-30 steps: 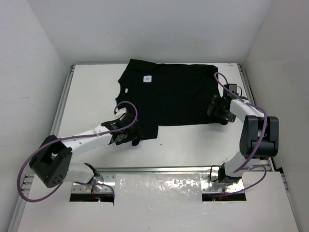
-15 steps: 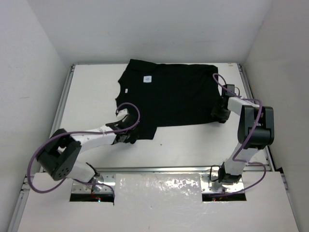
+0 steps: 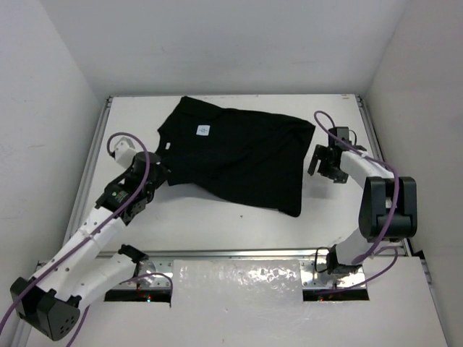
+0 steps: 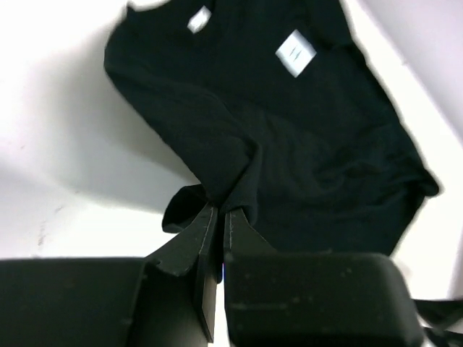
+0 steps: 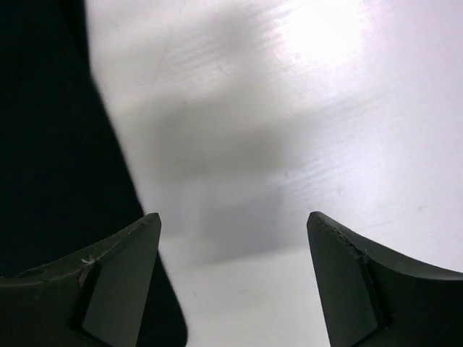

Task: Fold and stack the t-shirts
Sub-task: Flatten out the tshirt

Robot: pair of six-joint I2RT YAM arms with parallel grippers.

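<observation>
Left tool [image 4: 219, 211] has pinched shut on the t-shirt [image 3: 239, 155] edge and dragged it left. The shirt now lies skewed on the tabletop [image 3: 217, 224]. Right tool [image 3: 323, 162] is spread wide and empty beside the hem. Folding likely starts over.

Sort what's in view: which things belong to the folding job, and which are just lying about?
Job: black t-shirt; left gripper, shut on a pinch of its cloth; right gripper, open at its edge.
Lying about: only fixtures, the white table and the shiny plate between the arm bases.
</observation>
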